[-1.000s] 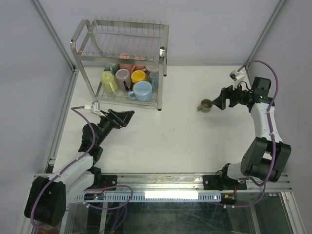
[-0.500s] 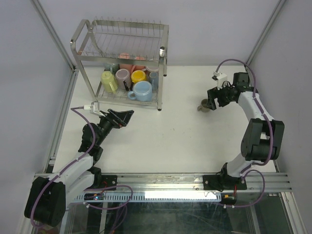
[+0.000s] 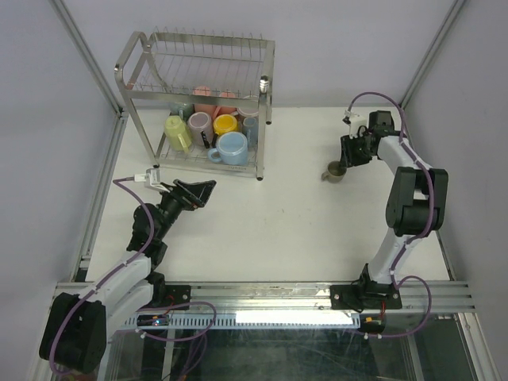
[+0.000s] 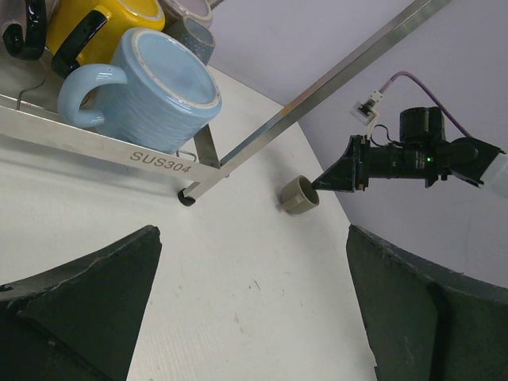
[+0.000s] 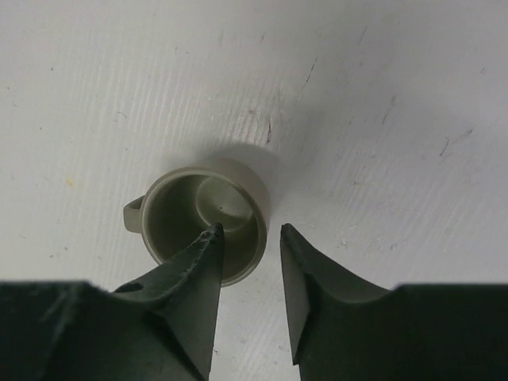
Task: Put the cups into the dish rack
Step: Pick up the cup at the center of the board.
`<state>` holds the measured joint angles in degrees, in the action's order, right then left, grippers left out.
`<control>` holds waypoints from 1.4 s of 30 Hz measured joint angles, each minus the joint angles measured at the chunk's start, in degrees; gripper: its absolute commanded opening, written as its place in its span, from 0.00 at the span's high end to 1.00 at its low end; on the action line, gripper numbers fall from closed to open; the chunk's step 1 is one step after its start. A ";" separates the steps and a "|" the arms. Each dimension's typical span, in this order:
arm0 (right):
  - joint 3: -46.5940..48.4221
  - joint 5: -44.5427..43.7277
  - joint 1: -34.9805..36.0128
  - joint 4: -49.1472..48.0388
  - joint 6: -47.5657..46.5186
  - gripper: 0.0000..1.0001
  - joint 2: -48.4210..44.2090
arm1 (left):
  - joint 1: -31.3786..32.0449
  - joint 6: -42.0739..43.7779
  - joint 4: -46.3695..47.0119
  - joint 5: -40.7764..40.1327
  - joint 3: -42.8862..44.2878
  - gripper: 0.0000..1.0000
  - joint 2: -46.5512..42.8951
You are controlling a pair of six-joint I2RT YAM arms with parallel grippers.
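Note:
An olive cup [image 3: 335, 171] stands upright and alone on the white table at the right. My right gripper [image 3: 347, 159] hangs over it, open but narrow. In the right wrist view its gripper [image 5: 250, 230] straddles the olive cup's [image 5: 190, 202] right rim, one finger over the hollow, one outside, with gaps showing. Several cups lie on the dish rack's [image 3: 135, 71] lower shelf, among them a light blue cup [image 3: 232, 148], a yellow cup [image 3: 225, 124] and a pale green cup [image 3: 176, 131]. My left gripper [image 3: 208, 189] stands wide open in front of the rack, holding nothing.
The left wrist view shows its gripper [image 4: 254, 230] over bare table, the rack's bottom rail [image 4: 159, 157], the light blue cup [image 4: 159, 91] and the far olive cup [image 4: 300, 195]. Grey walls and metal posts enclose the table. The rack's upper shelf [image 3: 210, 51] holds nothing.
My right arm swung in from the right until it stands over the olive cup, and its jaws narrowed around the rim. The left arm has not moved.

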<state>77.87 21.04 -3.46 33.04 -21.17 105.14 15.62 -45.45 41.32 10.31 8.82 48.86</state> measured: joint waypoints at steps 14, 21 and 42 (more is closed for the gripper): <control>1.11 -0.85 0.42 0.57 0.74 0.99 4.22 | 0.00 -0.33 7.65 5.66 -1.84 0.04 1.27; 1.01 1.81 0.22 0.72 0.48 1.00 4.20 | 0.00 -3.39 16.00 12.87 -1.88 0.04 7.43; -13.03 44.39 -2.47 -11.58 -1.99 1.00 -23.89 | 15.28 -28.06 40.85 19.69 2.84 0.14 36.59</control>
<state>64.84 65.43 -5.93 21.45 -23.16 81.25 30.89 -73.52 82.17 30.00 11.66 85.45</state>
